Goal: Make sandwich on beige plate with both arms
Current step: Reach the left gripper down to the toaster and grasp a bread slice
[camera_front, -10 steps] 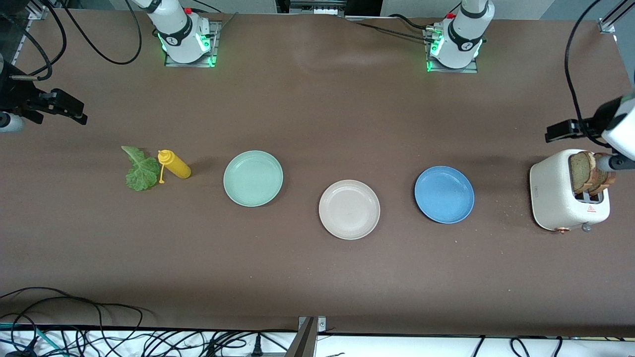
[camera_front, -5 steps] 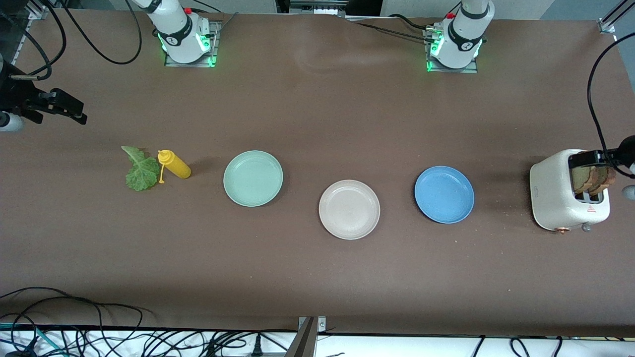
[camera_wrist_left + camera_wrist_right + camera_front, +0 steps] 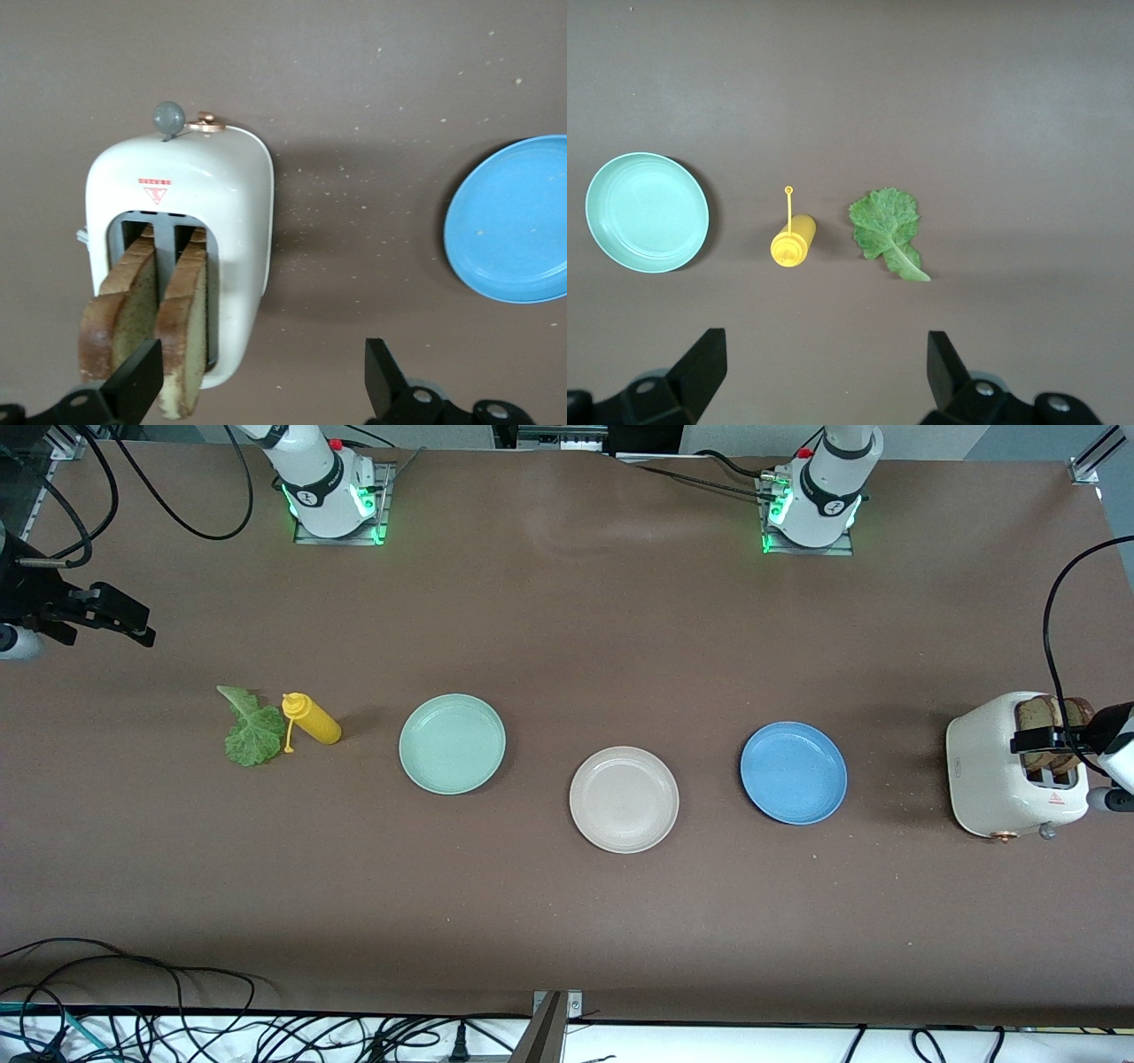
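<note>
The beige plate (image 3: 624,799) lies bare mid-table, nearer the front camera than the other two plates. Two bread slices (image 3: 1054,726) (image 3: 182,323) stand upright in a white toaster (image 3: 997,766) (image 3: 226,212) at the left arm's end. My left gripper (image 3: 1038,740) (image 3: 261,363) hangs open over the toaster. One finger is beside the slices and the other is over bare table; it holds nothing. A green lettuce leaf (image 3: 252,731) (image 3: 886,228) lies at the right arm's end. My right gripper (image 3: 124,615) (image 3: 824,354) waits open above that end's edge.
A mint-green plate (image 3: 452,744) (image 3: 647,212) and a blue plate (image 3: 793,772) (image 3: 514,221) flank the beige one. A yellow squeeze bottle (image 3: 312,720) (image 3: 793,241) lies beside the lettuce. Cables trail along the table edge nearest the camera.
My left gripper has swung over the toaster toward the front camera and now sits above the bread slices. The right arm has not moved.
</note>
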You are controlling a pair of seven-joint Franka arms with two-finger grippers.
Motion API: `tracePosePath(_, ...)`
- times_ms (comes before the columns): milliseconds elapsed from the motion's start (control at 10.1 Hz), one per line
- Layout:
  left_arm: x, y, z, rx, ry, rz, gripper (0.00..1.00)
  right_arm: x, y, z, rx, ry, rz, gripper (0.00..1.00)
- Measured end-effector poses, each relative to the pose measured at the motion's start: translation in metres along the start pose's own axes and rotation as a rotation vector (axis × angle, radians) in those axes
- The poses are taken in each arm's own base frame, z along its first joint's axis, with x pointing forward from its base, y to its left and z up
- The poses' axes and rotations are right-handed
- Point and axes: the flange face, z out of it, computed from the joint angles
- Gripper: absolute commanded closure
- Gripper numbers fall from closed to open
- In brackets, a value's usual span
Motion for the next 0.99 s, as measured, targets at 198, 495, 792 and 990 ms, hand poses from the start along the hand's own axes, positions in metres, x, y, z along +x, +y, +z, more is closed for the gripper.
tracePosePath(198, -0.003, -0.007, 0.012, -0.004, -0.016, 0.002, 0.0, 0.0, 0.0, 0.0, 0.0, 0.0, 0.0, 0.0)
tracePosePath(495, -0.006, -0.018, 0.03, -0.012, -0.031, 0.006, 0.0, 0.0, 0.0, 0.0, 0.0, 0.0, 0.0, 0.0)
tracePosePath(792, -0.015, -0.044, 0.033, -0.02, -0.029, 0.007, 0.0, 0.0, 0.0, 0.0, 0.0, 0.0, 0.0, 0.0)
tracePosePath(990, -0.018, -0.042, 0.035, -0.02, -0.026, 0.012, 0.0, 0.0, 0.0, 0.0, 0.0, 0.0, 0.0, 0.0)
